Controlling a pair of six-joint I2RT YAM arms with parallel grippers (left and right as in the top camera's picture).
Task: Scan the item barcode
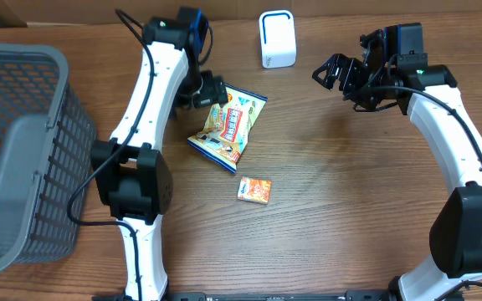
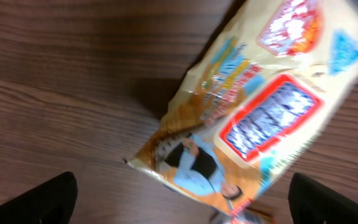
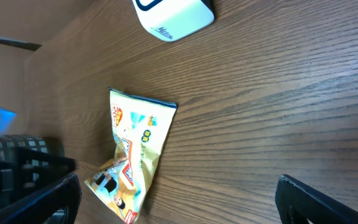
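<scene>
A yellow snack bag [image 1: 227, 125] lies flat on the wooden table, printed side up; no barcode shows on it. My left gripper [image 1: 211, 92] hangs open just over the bag's upper left edge. In the left wrist view the bag [image 2: 253, 112] fills most of the right half, and that gripper [image 2: 182, 208] has one black fingertip [image 2: 39, 202] on each side, holding nothing. The white scanner [image 1: 277, 38] stands at the back centre. My right gripper [image 1: 335, 79] is open in the air to the scanner's right, and its wrist view shows the bag [image 3: 135, 155] and scanner [image 3: 173, 15] far off.
A small orange packet [image 1: 255, 190] lies in front of the bag. A grey mesh basket [image 1: 15, 150] takes up the left side of the table, and its dark wall [image 3: 17, 165] shows in the right wrist view.
</scene>
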